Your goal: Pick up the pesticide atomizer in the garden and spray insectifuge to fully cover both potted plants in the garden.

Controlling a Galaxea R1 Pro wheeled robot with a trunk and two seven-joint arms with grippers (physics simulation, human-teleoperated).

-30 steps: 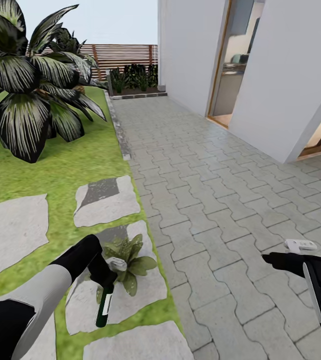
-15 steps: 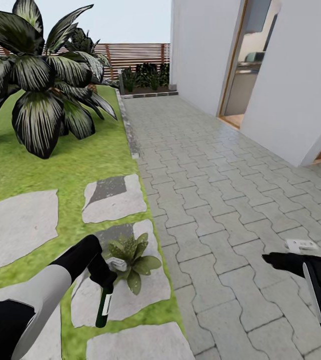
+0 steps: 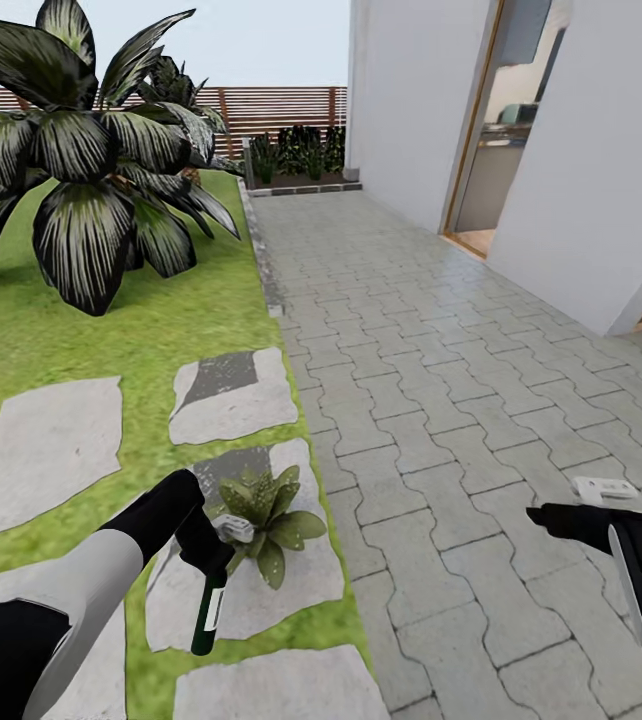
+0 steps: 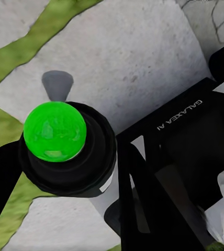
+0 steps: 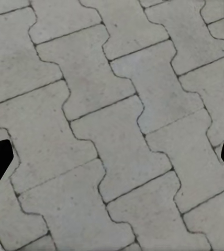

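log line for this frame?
left gripper: holding pesticide atomizer upright | beside potted plant | right gripper: open, empty, over paving

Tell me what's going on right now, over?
Left gripper shut on pesticide atomizer, hanging beside one potted plant. Atomizer's button shows green. Right gripper open over paving. Nothing in the way.

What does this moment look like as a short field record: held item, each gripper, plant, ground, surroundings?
held item: pesticide atomizer, hanging downward from the left gripper
button: shows green in the left wrist view
right gripper: open, holding nothing, over grey paving
plant: one potted plant on a stepping stone, right beside the left gripper
surroundings: lawn, big palm, slat fence, white house wall
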